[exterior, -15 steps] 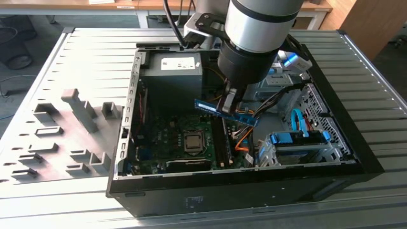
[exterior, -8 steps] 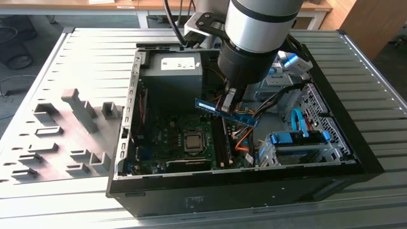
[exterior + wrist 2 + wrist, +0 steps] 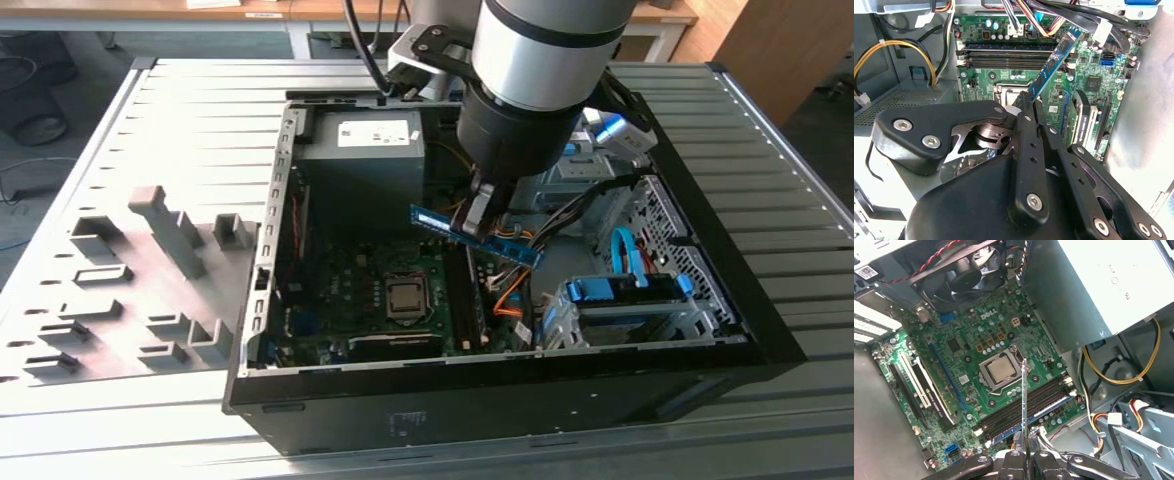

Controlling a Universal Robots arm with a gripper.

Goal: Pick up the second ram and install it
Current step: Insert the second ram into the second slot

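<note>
Right now I have the hand (image 3: 471, 228) clenched on the second ram (image 3: 514, 249), its two dark fingers (image 3: 478, 205) pinching the stick near the middle of its length. In the exterior view the stick sits near the centre of the frame, inside the open computer case (image 3: 747, 330). It hangs in the air above the motherboard (image 3: 340, 275), tilted, with its higher end toward the exterior view's left and its lower end toward the exterior view's right. It touches no slot.

In the second wrist view the stick (image 3: 1056, 62) rises out from between the fingers (image 3: 1026, 117) of the hand (image 3: 1030, 102), showing its blue face over the green board (image 3: 999, 77). The long dark memory slots (image 3: 1004, 52) lie beyond it on the board, apart from it.

In the first wrist view I see the stick (image 3: 1024, 395) edge-on, a thin line coming out of the hand (image 3: 1025, 454). It crosses in front of the memory slots (image 3: 1034, 402) and ends just beside the processor (image 3: 1000, 370). I cannot tell from these pictures whether any slot already carries a stick.

The grey power supply (image 3: 360, 150) fills the upper part of the case in the exterior view, and a black fan (image 3: 961, 275) sits at one edge of the board in the first wrist view. On the ribbed metal worktop (image 3: 801, 420), toward the exterior view's left and right beside the case, stands a grey slotted holder (image 3: 147, 270).
</note>
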